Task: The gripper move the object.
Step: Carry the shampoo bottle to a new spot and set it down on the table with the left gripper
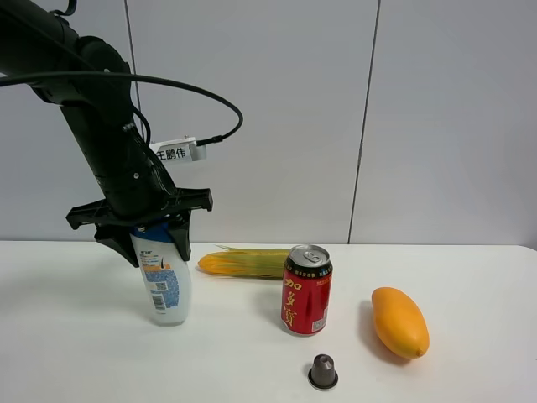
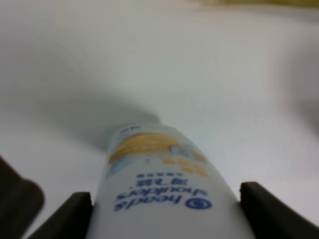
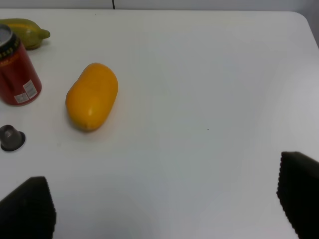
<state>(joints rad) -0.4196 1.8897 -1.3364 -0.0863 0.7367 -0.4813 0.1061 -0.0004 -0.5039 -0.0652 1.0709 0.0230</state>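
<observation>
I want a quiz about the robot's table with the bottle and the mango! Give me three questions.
1. True or false: the left black two-fingered gripper is shut on the white plastic shampoo bottle.
2. What lies behind the red drink can, to its left in the high view? A) a yellow-green corn cob B) a blue cup C) a metal spoon
3. Fill in: the orange oval mango lies to the ____ of the can in the high view.
Key: 1 true; 2 A; 3 right.

Bottle [image 1: 166, 285] toward left edge of table [image 1: 470, 269]; corn [image 1: 243, 263] behind, between bottle and can [image 1: 306, 290]. Mango [image 1: 399, 321] right of can, capsule [image 1: 323, 372] at front edge.
</observation>
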